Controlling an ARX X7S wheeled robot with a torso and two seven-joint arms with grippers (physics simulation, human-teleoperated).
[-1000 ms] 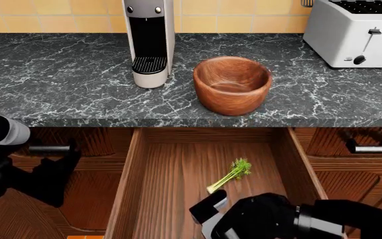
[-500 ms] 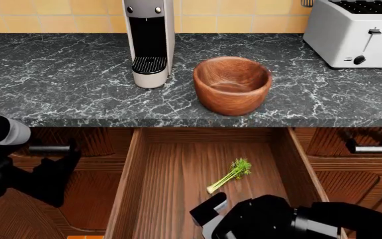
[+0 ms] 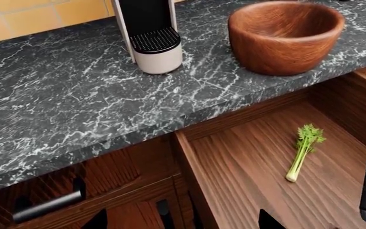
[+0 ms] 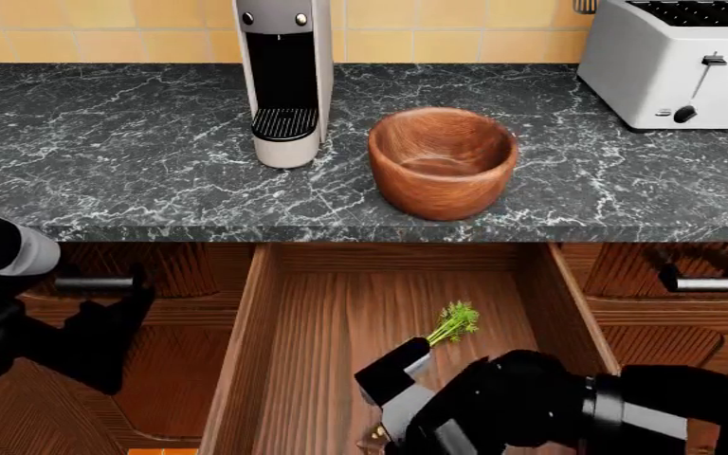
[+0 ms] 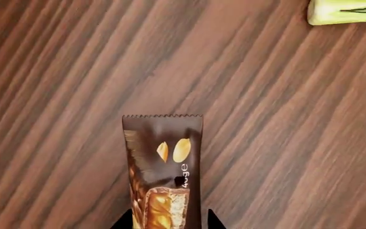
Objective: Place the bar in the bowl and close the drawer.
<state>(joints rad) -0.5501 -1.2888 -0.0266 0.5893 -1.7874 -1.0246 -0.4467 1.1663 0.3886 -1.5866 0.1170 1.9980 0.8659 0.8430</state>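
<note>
The bar [image 5: 164,171], a dark brown wrapper with golden nut marks, sits between my right gripper's fingertips [image 5: 167,222] over the floor of the open drawer [image 5: 62,71]. The jaws are shut on its near end. In the head view my right gripper [image 4: 390,427] is low inside the drawer [image 4: 253,332], and a corner of the bar [image 4: 374,437] shows beneath it. The reddish-brown wooden bowl [image 4: 443,156] stands empty on the counter behind the drawer and also shows in the left wrist view [image 3: 285,33]. My left gripper [image 3: 179,222] is open and empty, left of the drawer [image 3: 247,162].
A green celery stalk [image 4: 450,324] lies in the drawer just beyond my right gripper. A coffee machine [image 4: 283,76] stands left of the bowl and a toaster [image 4: 681,62] at the back right. Small drawers with silver handles [image 4: 705,282] flank the open one.
My right gripper has moved up and toward the counter inside the drawer and now covers the celery's cut end. A corner of the bar now shows under it. The left arm has not moved.
</note>
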